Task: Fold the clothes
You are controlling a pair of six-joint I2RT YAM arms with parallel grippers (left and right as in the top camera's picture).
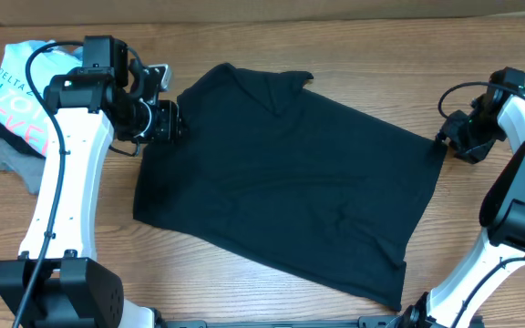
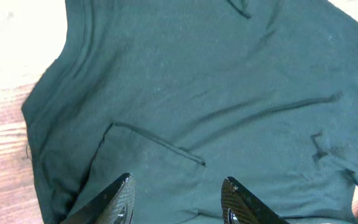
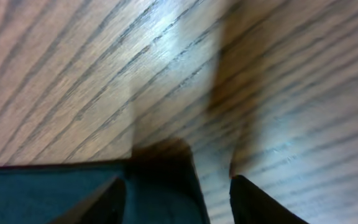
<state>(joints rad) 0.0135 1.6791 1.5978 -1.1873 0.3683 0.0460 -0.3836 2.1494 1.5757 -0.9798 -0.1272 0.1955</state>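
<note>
A black shirt lies spread and slightly wrinkled across the middle of a wooden table, not yet folded. The left gripper is over the shirt's far left corner, fingers spread apart and holding nothing. The right gripper is at the shirt's right edge, fingers also spread, with a corner of cloth lying between them.

The risk I see: if the right fingers close too far out, they may catch only the tip of the corner, which could slip free mid-fold. The left could pinch a crease and drag the whole shirt.

A pile of clothes sits at the far left. Its white top piece shows teal letters, seemingly "ELTA" and "ON", and pink letters too crumpled to read.
</note>
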